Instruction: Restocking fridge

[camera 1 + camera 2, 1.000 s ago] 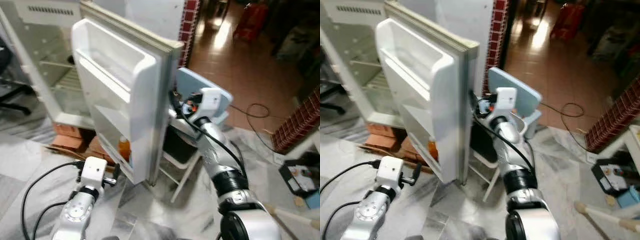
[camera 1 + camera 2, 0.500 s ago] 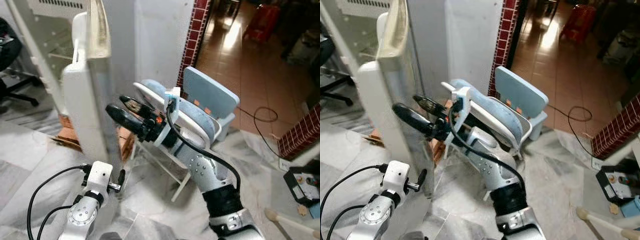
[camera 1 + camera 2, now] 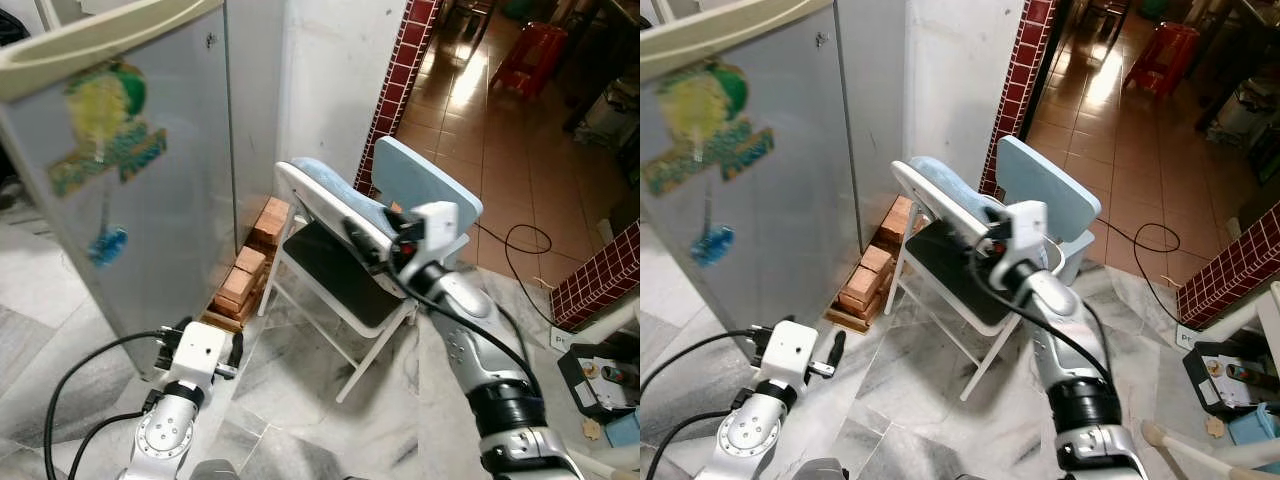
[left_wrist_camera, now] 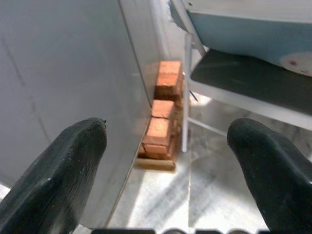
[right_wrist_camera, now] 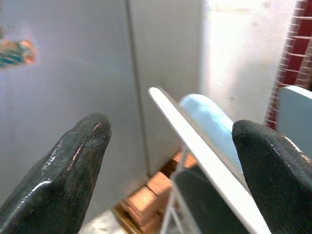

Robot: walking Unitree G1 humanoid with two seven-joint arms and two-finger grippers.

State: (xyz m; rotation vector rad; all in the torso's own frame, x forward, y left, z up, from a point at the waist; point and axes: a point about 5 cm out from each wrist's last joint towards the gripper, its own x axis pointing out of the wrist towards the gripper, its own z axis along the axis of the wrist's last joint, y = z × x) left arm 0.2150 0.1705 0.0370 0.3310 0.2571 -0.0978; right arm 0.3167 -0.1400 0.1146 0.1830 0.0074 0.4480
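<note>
- Two hands were seen, both empty, and no stock item for the fridge could be made out in either.
- At the far left, the fridge door was presented by its grey outer face, with colourful magnets stuck on it; it was judged to be still well open, though the seal itself was hidden.
- Low in front of that door, the left hand was held near the marble floor, its fingers spread wide apart with nothing between them.
- Beside the fridge's foot, a stack of bricks was seen lying against the wall, just next to the chair leg.
- A folding chair with a dark seat and pale blue cushion was placed between the fridge and the tiled doorway.
- Over the chair, the right hand was raised, its fingers likewise parted and gripping nothing, pointed toward the fridge door.
- At the far right, a cable was seen on the brown tiles.
- The step in hand was judged to be the closing of the fridge; a check that the door was fully shut was thought to be called for next.
</note>
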